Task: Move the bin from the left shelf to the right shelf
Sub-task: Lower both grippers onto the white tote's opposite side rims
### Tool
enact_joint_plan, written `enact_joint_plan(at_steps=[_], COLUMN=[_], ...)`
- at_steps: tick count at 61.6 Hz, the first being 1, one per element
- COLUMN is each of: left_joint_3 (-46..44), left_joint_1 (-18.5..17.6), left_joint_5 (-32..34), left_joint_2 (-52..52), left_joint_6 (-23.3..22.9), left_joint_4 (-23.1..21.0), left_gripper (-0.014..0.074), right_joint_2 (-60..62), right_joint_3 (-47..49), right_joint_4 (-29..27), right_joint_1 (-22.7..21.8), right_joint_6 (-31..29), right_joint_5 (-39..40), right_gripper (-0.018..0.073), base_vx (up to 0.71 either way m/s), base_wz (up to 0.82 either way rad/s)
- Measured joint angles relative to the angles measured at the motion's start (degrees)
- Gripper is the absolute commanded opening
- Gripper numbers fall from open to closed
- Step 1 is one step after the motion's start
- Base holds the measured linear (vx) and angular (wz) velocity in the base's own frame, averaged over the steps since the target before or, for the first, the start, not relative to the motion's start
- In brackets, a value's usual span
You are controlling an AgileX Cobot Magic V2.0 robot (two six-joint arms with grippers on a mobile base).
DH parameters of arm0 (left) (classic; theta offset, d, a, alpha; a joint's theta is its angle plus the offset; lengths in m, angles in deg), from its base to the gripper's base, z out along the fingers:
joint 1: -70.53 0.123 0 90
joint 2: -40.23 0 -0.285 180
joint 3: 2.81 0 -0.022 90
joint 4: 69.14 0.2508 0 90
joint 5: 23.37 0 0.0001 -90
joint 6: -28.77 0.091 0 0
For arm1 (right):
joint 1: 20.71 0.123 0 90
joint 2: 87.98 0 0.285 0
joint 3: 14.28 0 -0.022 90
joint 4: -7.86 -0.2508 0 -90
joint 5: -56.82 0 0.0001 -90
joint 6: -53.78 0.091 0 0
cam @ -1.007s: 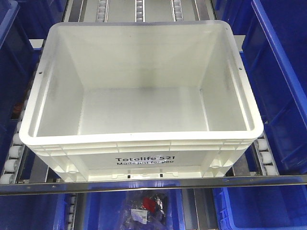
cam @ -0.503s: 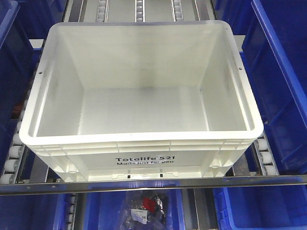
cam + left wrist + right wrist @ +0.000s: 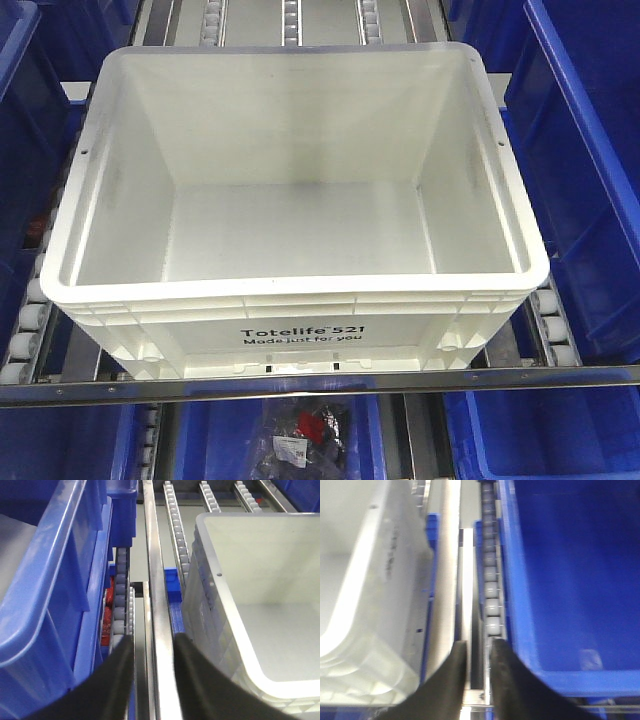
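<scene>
One white bin (image 3: 300,292) on shelf rollers (image 3: 24,335)

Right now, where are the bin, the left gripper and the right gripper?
bin (image 3: 300,334): front view, on its printed front wall.
left gripper (image 3: 154,642): left wrist view, in the gap midway between its fingertips.
right gripper (image 3: 478,647): right wrist view, in the gap midway between its fingertips.

Matte black left hand (image 3: 154,641), 2 smooth tapered fingers (image 3: 195,675), curved inner edges, right hand (image 3: 478,644) alike, blurred
</scene>
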Motion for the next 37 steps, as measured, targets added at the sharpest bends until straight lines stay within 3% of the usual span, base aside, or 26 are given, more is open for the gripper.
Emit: enact_joint_plan(at_steps=[8,13,25,30,37], left_joint_3=[-3.0,-5.5,-8.4,-8.4,-9.5], left_joint_1=[0.0,0.0,-4.7,-8.9,-15.1], left_joint_5=[-2.7,-4.9,-6.5,-7.6,-9.1], left_joint_2=[-0.3,-1.8,-7.5,-9.9,-13.7], left_joint_6=[2.5,6.3,14.2,16.4,17.2], left_joint_4=[-0.3,-1.2,-6.6,-7.6,-6.8], left_gripper=[0.0616,0.0685,0.0681,0.0676,0.067], right_joint_2=[0.0,-0.1,-4.5,-8.1,-14.5], right_joint_3=[0.0,0.2,4.8,6.8,10.2], right_joint_4=[-6.1,-9.0,-11.2,-9.5,-1.0], right_joint_1=[0.0,0.0,2.6,7.6,16.1], right_joint_6=[-6.1,-8.4,-10.2,-9.7,-4.7], right_joint_5=[-0.1,-0.2,-3.0,-4.0,-5.9], right_gripper=[0.0638,0.0713,0.0699,0.0673,0.0643], base_vx=[0.0,0.0,0.0,0.0,0.0], base_wz=[0.0,0.0,0.0,0.0,0.0])
